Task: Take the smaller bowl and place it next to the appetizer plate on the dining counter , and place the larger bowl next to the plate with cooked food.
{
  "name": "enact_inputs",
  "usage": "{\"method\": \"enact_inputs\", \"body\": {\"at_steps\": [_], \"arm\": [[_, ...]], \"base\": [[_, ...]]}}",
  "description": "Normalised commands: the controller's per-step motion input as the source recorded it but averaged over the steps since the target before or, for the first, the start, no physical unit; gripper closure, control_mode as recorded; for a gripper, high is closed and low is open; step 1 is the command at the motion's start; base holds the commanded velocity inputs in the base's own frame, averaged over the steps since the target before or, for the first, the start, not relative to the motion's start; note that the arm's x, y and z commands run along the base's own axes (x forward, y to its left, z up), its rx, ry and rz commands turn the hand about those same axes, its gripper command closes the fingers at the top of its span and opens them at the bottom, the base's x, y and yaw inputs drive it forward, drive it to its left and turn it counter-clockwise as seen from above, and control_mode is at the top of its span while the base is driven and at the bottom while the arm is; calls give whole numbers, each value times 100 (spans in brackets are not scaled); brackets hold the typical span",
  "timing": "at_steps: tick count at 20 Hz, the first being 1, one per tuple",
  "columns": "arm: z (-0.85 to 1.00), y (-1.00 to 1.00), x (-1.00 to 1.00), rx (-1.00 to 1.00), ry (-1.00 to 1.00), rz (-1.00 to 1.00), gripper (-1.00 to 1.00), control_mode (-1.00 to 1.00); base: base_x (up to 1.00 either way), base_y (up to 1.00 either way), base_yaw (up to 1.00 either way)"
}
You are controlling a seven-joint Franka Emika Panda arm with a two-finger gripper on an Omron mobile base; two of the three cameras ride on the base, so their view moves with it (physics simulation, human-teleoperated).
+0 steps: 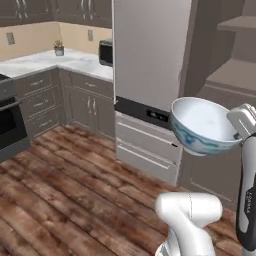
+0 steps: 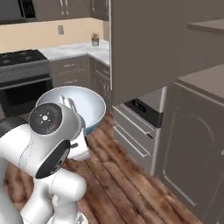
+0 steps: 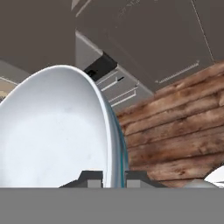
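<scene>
The larger bowl, deep and round with a smooth glossy white inside and blue-green painted outside, hangs in the air above the brown wood-plank floor. The jaws pinch its thin rim, one finger on each side of the wall.

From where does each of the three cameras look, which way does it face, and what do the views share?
Left base view: behind the arm, left; faces the fridge; the arm rises at lower right, holding the larger bowl.
Right base view: behind the arm, right; faces the stove; the arm's joint covers the lower left.
Hand view: on the hand, along the gripper, shut on the bowl's rim; wooden floor beyond.
Shared: the bowl, fridge and floor.
</scene>
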Motion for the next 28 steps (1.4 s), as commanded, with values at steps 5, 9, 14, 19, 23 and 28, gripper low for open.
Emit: {"method": "enact_inputs", "body": {"at_steps": [5,9,14,19,23,28], "arm": [[0,0,0,0,0,0,100,100],[0,0,0,0,0,0,100,100],[0,0,0,0,0,0,100,100],[0,0,0,0,0,0,100,100],[0,0,0,0,0,0,100,100],[0,0,0,0,0,0,100,100]], "base": [[-12,22,65],[0,11,72],[-3,1,70],[-61,0,60],[-97,10,52],[-100,40,35]]}}
